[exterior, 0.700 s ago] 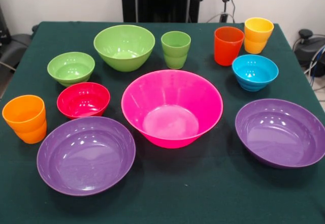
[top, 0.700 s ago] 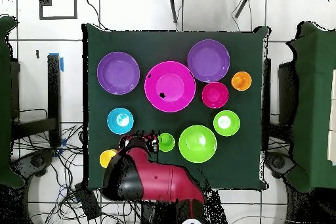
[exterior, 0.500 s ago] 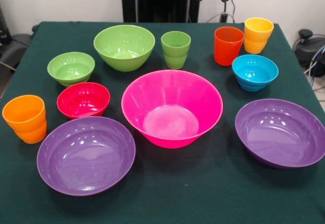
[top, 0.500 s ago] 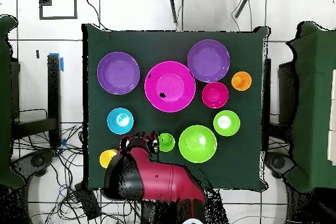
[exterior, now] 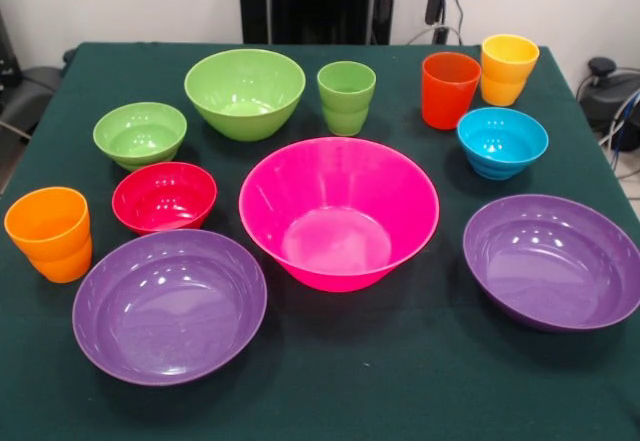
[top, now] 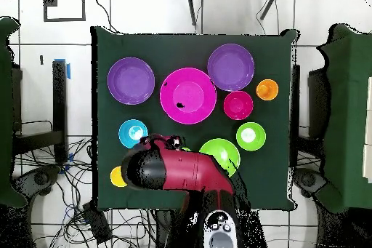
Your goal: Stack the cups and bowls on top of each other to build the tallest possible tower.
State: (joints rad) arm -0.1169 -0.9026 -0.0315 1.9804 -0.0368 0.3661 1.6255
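Pink bowl [exterior: 338,211] mid-bench, cups and bowls scattered around it, nothing stacked yet (zero tower). Arm [top: 178,172] over robot-side edge; jaws' state, can't tell. Next: pick first piece.

Cups [exterior: 347,96] and bowls [exterior: 338,211] upright, apparently all unstacked.

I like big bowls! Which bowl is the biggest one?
The hot-pink bowl in the middle; it is wider and deeper than every other bowl.
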